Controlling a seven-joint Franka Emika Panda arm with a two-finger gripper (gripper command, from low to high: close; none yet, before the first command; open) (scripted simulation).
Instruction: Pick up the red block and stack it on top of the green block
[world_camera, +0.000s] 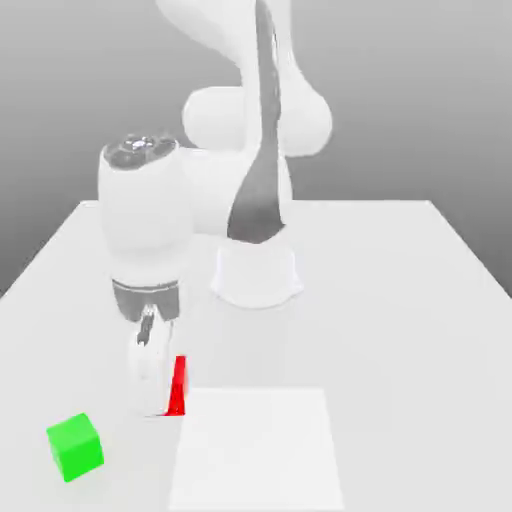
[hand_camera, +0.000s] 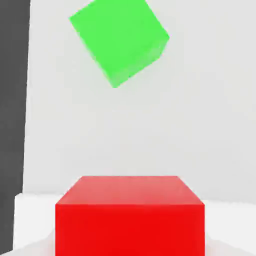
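Down at the lower left of the exterior view, the white gripper is clamped on the small matte red cube, low over the pale grey counter! The small matte green cube sits turned at an angle, further to the lower left, with a bare gap between. A flat white square panel lies just beside the red one, lower centre. Open counter stretches away to the right edge, and the arm's round white base stands mid-frame behind!
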